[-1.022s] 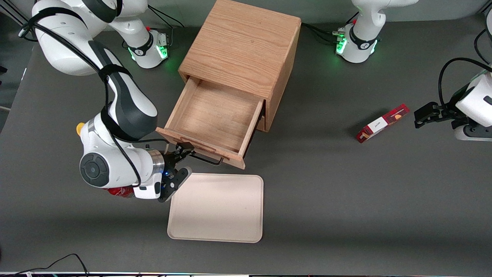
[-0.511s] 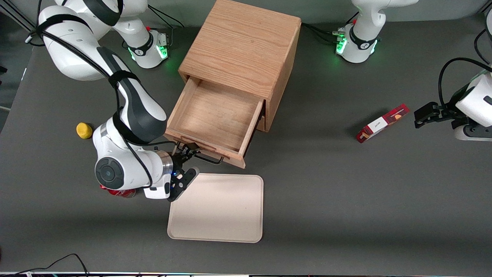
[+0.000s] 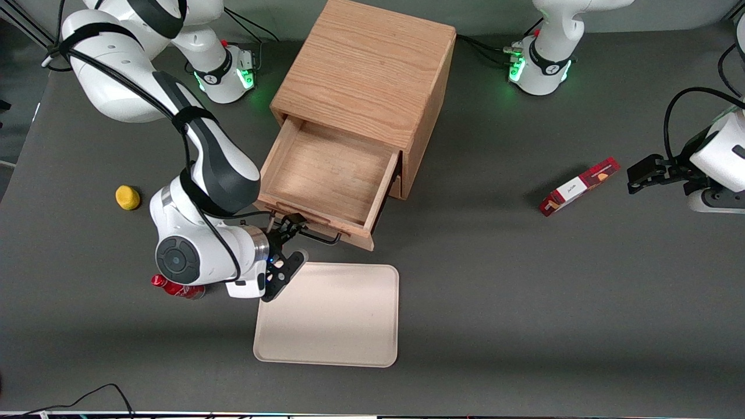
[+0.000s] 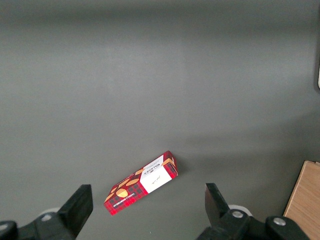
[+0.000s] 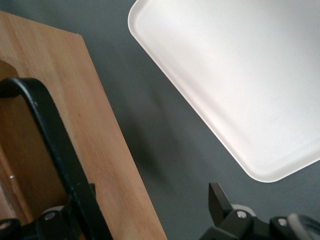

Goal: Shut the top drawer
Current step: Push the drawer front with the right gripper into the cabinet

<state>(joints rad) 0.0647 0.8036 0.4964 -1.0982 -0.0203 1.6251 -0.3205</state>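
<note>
The top drawer (image 3: 329, 174) of the oak cabinet (image 3: 366, 70) stands pulled out and empty in the front view. Its flat front (image 3: 317, 224) faces the front camera and carries a black wire pull (image 3: 320, 237). My right gripper (image 3: 291, 240) is open in front of the drawer front, at the pull's end toward the working arm's end. One finger (image 3: 294, 220) is at the pull and the front; the other finger (image 3: 293, 263) hangs over the tray's corner. The right wrist view shows the drawer front (image 5: 100, 145), the pull (image 5: 52, 145) and the gripper (image 5: 142, 215) straddling the front's edge.
A beige tray (image 3: 329, 317) lies on the table nearer the front camera than the drawer, also seen in the right wrist view (image 5: 240, 85). A yellow object (image 3: 127, 197) and a red bottle (image 3: 174, 287) lie by the working arm. A red box (image 3: 579, 186) lies toward the parked arm's end.
The right arm has moved toward the cabinet with the gripper against the drawer front. The drawer has slid a little way in. The yellow object has come out from under the arm.
</note>
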